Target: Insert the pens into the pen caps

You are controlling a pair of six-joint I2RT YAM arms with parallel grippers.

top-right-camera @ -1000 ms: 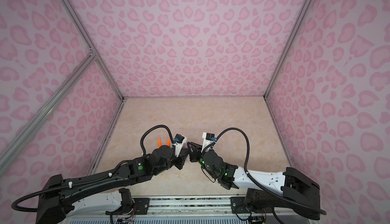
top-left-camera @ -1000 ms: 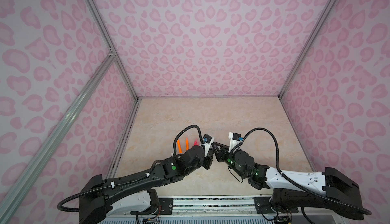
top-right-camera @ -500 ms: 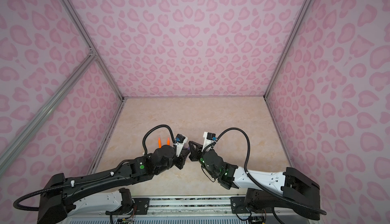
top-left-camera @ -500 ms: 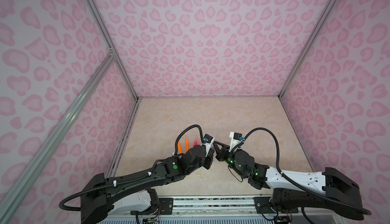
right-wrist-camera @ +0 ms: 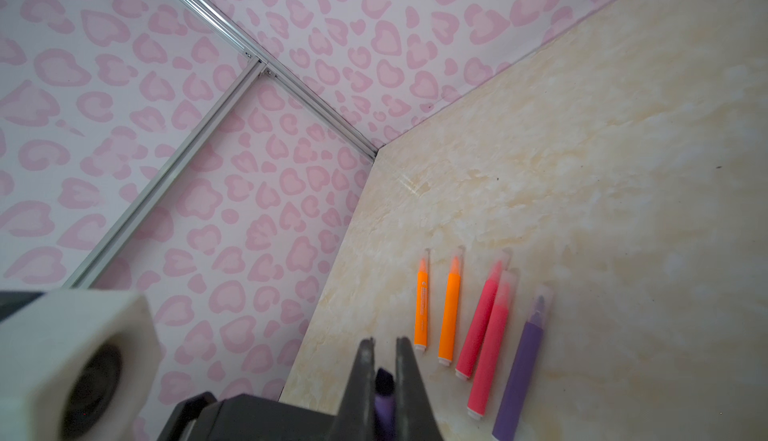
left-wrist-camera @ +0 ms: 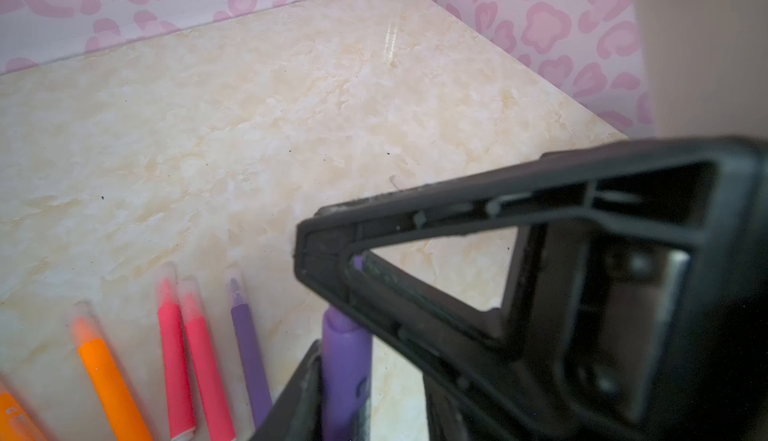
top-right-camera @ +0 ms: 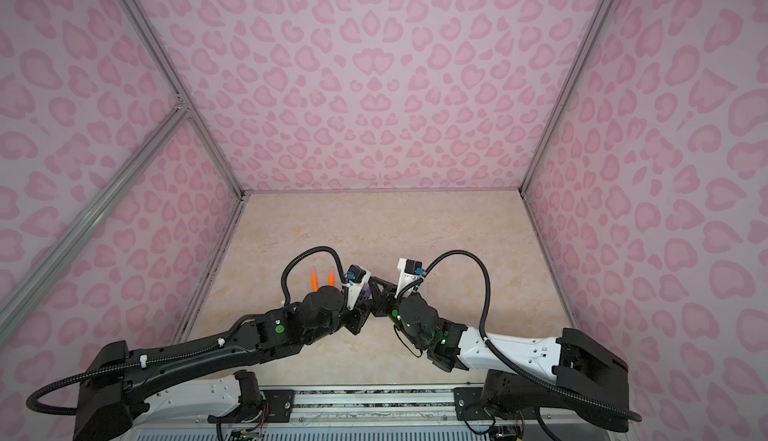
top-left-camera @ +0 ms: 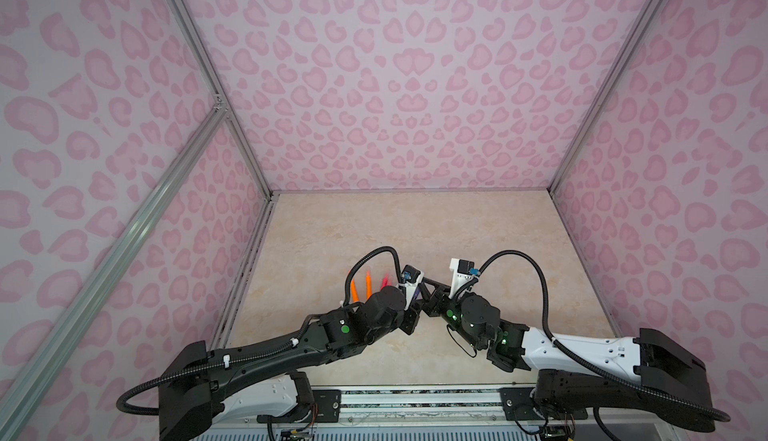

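Pens (right-wrist-camera: 480, 326) number six. Five lie side by side on the table (right-wrist-camera: 623, 148), just left of where the arms meet in both top views. From left to right they are two orange pens (right-wrist-camera: 451, 314), two pink-red pens (right-wrist-camera: 492, 347) and one purple pen (right-wrist-camera: 521, 364), each with a clear cap (right-wrist-camera: 543, 299) over its tip. That makes five caps counted, and no loose one shows. The sixth pen (left-wrist-camera: 347, 360), also purple, is up off the table between the arms. The left gripper (left-wrist-camera: 332, 405) flanks its barrel, but I cannot tell whether it grips. The right gripper (right-wrist-camera: 384, 345) is clamped on it. Capping this last pen looks like the step in hand. Its cap is hidden, so the next move calls for confirming the cap is seated, then laying the pen beside the row.
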